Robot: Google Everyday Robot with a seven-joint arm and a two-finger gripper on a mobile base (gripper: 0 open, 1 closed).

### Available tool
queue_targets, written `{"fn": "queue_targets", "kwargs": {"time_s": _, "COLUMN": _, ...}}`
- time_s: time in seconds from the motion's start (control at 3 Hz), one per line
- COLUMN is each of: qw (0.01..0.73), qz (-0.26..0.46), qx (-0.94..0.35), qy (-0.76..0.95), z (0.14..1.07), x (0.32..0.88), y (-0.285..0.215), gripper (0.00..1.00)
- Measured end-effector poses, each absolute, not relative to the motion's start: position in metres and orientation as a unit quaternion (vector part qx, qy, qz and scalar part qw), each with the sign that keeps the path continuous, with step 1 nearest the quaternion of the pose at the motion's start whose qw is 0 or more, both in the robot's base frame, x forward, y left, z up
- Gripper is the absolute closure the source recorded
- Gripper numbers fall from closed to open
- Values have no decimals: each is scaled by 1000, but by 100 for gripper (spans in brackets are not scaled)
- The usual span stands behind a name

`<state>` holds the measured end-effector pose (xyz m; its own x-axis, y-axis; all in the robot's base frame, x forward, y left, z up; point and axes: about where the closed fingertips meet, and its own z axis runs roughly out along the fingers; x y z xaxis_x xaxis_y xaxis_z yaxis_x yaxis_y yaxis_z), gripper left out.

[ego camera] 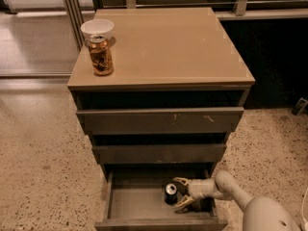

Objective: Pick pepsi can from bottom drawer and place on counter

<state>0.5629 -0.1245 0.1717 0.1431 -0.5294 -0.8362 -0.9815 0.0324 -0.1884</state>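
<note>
The pepsi can (170,193) stands upright in the open bottom drawer (139,206), dark with a silver top. My gripper (180,192) reaches into the drawer from the right. Its two fingers are spread, one behind and one in front of the can's right side, not closed on it. The counter (173,42) is the glossy tan top of the cabinet, well above the drawer.
A brown-and-gold patterned can (100,55) stands at the counter's left front, with a white bowl (97,29) just behind it. The two upper drawers (159,121) are slightly pulled out above the bottom one. Speckled floor surrounds the cabinet.
</note>
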Motion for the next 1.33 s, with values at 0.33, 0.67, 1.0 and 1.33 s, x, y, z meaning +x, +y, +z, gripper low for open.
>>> {"fn": "queue_targets", "kwargs": {"time_s": 0.33, "qw": 410, "qz": 277, "qx": -626, "qy": 603, "z": 172, "x": 565, "y": -114, "gripper": 26}}
{"fn": "queue_targets", "kwargs": {"time_s": 0.67, "qw": 409, "qz": 279, "qx": -617, "qy": 611, "z": 170, "x": 571, "y": -104, "gripper": 27}}
{"fn": "queue_targets", "kwargs": {"time_s": 1.0, "qw": 399, "qz": 285, "qx": -614, "qy": 618, "z": 169, "x": 572, "y": -92, "gripper": 46}}
{"fn": "queue_targets", "kwargs": {"time_s": 1.33, "qw": 399, "qz": 285, "qx": -614, "qy": 618, "z": 169, "x": 572, "y": -92, "gripper": 69}}
